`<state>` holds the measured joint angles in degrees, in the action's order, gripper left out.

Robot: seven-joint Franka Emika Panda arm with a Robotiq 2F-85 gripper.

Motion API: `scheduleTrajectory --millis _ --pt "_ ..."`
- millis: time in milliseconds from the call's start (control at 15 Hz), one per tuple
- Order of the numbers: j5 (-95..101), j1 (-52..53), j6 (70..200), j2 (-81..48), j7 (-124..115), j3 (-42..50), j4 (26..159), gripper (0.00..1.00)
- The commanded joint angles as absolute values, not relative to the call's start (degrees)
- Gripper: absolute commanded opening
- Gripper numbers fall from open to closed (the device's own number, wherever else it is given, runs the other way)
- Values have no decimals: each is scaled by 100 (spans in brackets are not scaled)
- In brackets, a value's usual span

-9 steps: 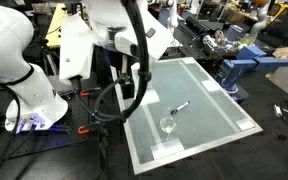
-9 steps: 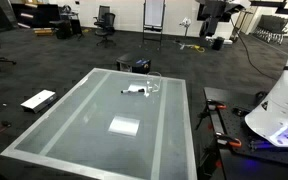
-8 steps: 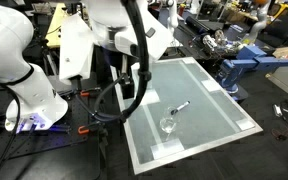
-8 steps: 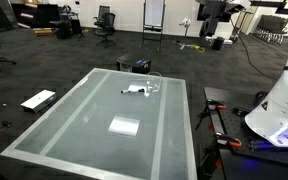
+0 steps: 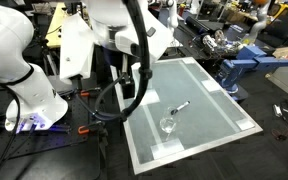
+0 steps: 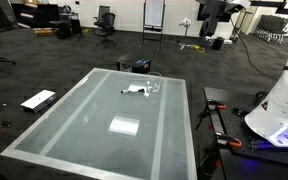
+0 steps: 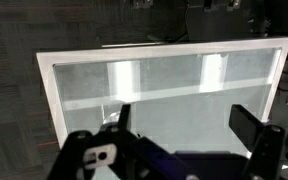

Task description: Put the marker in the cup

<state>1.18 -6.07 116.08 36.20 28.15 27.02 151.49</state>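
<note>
The marker (image 5: 182, 106) lies flat on the pale frosted table top (image 5: 209, 95), with the clear cup (image 5: 168, 125) standing upright just nearer the front edge. In the other exterior view the marker (image 6: 133, 91) and the cup (image 6: 150, 88) sit close together at the table's far end. My gripper (image 5: 141, 87) hangs above the table's edge beside the robot, well apart from both. In the wrist view the gripper (image 7: 184, 125) is open and empty, with both dark fingers (image 7: 252, 130) spread wide over the table. Faint glints by the left finger may be the cup (image 7: 108, 114). The marker does not show there.
A white rectangular patch (image 6: 124, 126) lies on the table's middle. A blue machine (image 5: 240, 70) and cluttered benches stand beyond the table. Orange clamps (image 5: 84, 96) and cables sit by the robot base (image 5: 29, 95). A flat white board (image 6: 38, 100) lies on the floor.
</note>
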Motion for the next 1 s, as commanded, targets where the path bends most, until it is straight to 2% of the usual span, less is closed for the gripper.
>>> scheduleTrajectory --millis 0,933 --pt "58 -705 11882 3458 2867 2435 15111 100" --pt "901 -637 13523 2510 2926 1697 14717 100"
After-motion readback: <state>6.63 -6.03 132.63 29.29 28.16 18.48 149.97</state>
